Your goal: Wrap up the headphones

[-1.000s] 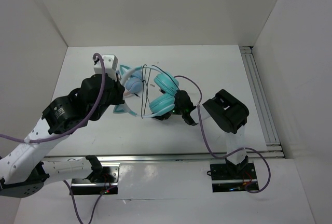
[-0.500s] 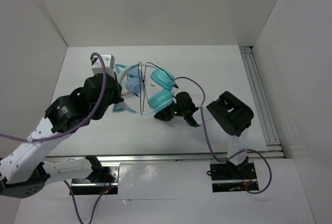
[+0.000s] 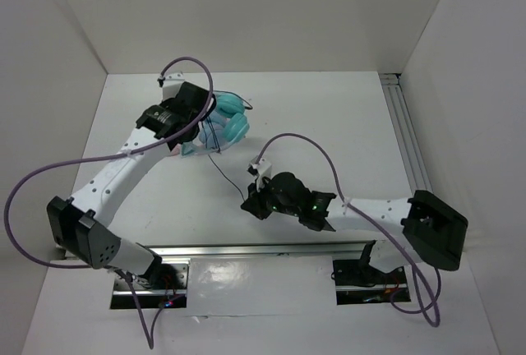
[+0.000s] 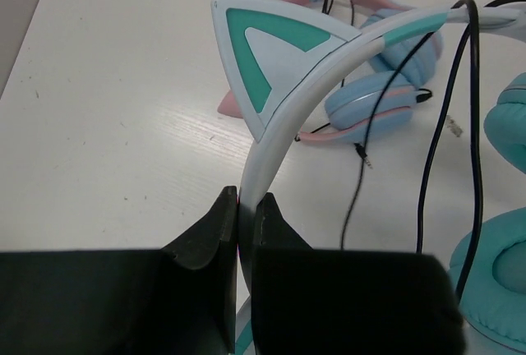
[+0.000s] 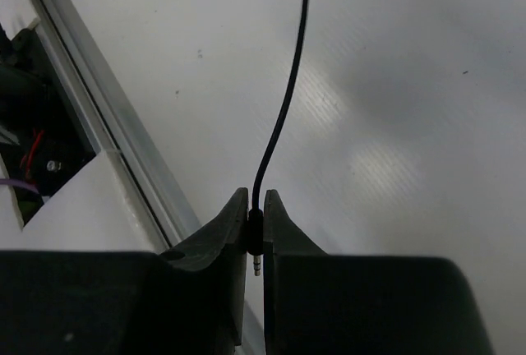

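Observation:
The teal headphones (image 3: pixel 228 122) hang in my left gripper (image 3: pixel 197 125) at the far left of the table. In the left wrist view that gripper (image 4: pixel 245 207) is shut on the white-and-teal headband (image 4: pixel 283 133) just below a cat ear (image 4: pixel 263 51). The teal ear cups (image 4: pixel 503 125) are at the right edge, and the black cable (image 4: pixel 444 117) loops over the band. The cable (image 3: pixel 223 170) runs from the headphones towards the near side to my right gripper (image 3: pixel 251 205). That gripper (image 5: pixel 256 228) is shut on the cable's plug (image 5: pixel 256 236), low over the table.
Pink-banded cat-ear headphones with light-blue cups (image 4: pixel 374 92) lie on the table just beyond the teal pair. An aluminium rail (image 3: pixel 288 248) runs along the near edge, close to my right gripper (image 5: pixel 99 125). Another rail (image 3: pixel 411 149) runs along the right side. White walls enclose the table.
My left gripper has carried the headphones farther back and left. My right gripper has moved away from the ear cups towards the near edge with the plug, drawing the cable out.

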